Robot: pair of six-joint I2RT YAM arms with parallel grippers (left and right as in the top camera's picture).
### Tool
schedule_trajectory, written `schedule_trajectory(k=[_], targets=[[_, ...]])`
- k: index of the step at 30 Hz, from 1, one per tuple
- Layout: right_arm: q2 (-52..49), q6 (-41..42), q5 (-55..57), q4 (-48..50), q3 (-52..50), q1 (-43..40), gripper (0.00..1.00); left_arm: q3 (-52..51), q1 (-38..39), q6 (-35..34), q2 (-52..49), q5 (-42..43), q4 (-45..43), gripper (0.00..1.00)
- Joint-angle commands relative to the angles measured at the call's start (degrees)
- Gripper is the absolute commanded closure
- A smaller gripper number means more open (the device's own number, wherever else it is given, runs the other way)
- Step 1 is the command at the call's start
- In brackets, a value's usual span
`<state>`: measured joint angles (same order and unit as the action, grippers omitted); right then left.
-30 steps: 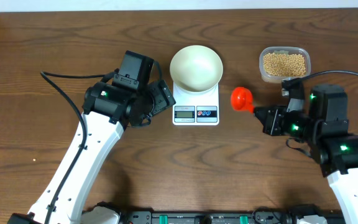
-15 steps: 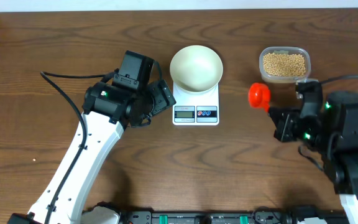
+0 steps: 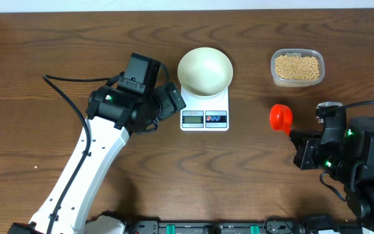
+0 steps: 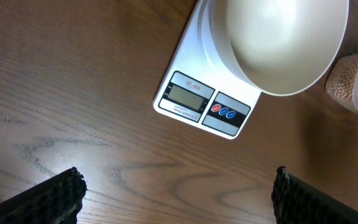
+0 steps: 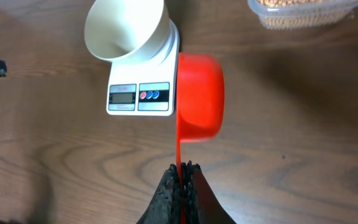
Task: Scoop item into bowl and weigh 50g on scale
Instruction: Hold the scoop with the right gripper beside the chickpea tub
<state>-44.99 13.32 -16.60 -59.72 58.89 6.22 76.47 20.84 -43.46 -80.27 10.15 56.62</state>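
Observation:
The cream-white bowl (image 3: 204,70) stands empty on the white scale (image 3: 204,117) at the table's middle back; both show in the left wrist view (image 4: 278,37) (image 4: 202,106) and the right wrist view (image 5: 127,30) (image 5: 139,98). The tan beans (image 3: 297,65) fill a clear plastic tub at the back right. My right gripper (image 5: 181,169) is shut on the handle of a red scoop (image 5: 199,98) (image 3: 280,117), held right of the scale; the scoop's inside is hidden. My left gripper (image 4: 176,193) is open and empty, just left of the scale.
The clear tub (image 3: 297,80) stands on the wooden table, also seen at the top right of the right wrist view (image 5: 303,14). A black cable (image 3: 67,97) trails from the left arm.
My right gripper has carried the red scoop to the right and toward the front of the table, away from the tub. The left arm has not moved.

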Motion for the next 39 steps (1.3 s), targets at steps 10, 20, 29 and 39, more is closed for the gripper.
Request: schedule_trajectory(k=[10, 20, 29, 39], targets=[[-6.56, -10.29, 1.70, 12.76, 0.98, -0.24, 0.99, 0.13, 0.09, 12.46, -0.48, -2.08, -6.32, 0.02], [-15.56, -12.11, -1.62, 15.34, 0.98, -0.13, 0.99, 0.13, 0.09, 23.34, -0.48, -2.10, -12.57, 0.02], [-15.65, -12.33, 2.58, 14.49, 0.98, -0.13, 0.99, 0.13, 0.09, 23.30, -0.48, -2.08, -13.92, 0.02], [-15.65, -8.00, 2.56, 15.04, 0.98, -0.20, 0.99, 0.13, 0.13, 23.30, -0.48, -1.84, -13.88, 0.02]])
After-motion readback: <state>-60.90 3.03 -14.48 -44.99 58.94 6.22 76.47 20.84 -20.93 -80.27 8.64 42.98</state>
